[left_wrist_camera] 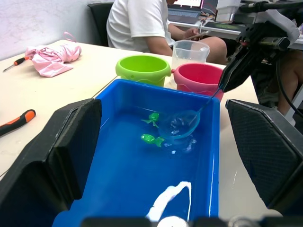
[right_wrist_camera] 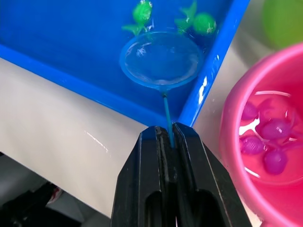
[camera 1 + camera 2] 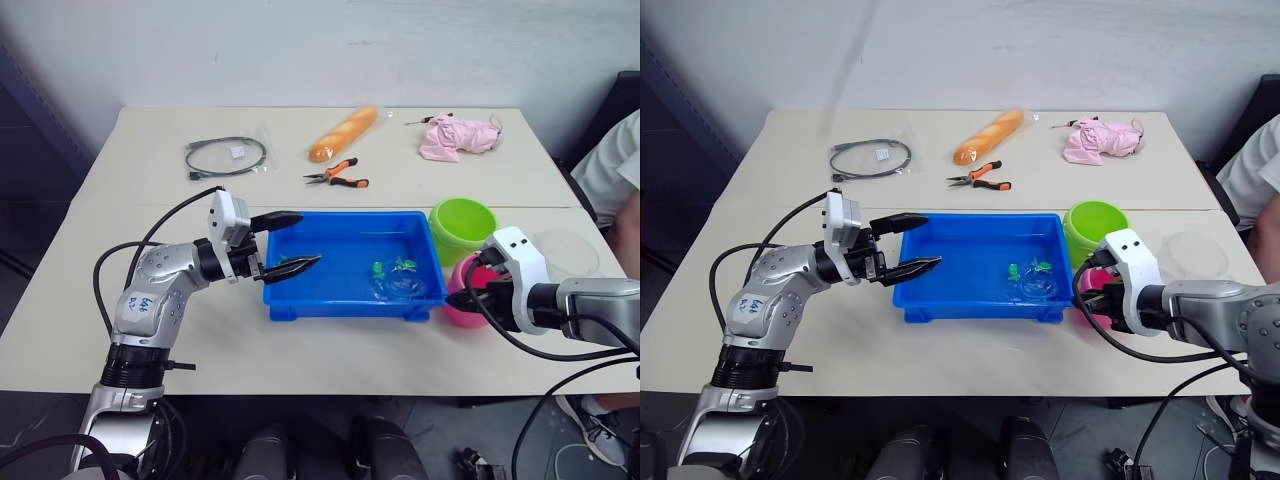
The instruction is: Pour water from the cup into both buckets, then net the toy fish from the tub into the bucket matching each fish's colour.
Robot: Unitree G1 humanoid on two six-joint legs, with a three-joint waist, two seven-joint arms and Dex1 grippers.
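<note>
The blue tub (image 3: 345,303) holds water and two green toy fish (image 2: 142,12), (image 2: 203,22). My right gripper (image 2: 165,130) is at the tub's right front corner, shut on the thin handle of a small blue net (image 2: 161,59). The net's hoop lies in the water just beside the fish. Close by that gripper stands the pink bucket (image 1: 199,78), with several pink fish (image 2: 274,127) in water. The green bucket (image 3: 462,222) is behind it. Right of the buckets is the clear cup (image 3: 565,250). My left gripper (image 3: 308,238) hangs open over the tub's left end, holding nothing.
Across the far half of the table lie a bagged black cable (image 3: 226,156), orange-handled pliers (image 3: 338,178), a bread loaf (image 3: 344,133), a screwdriver (image 3: 428,119) and a pink cloth (image 3: 458,135). A person in a white shirt (image 3: 625,170) sits at the table's right edge.
</note>
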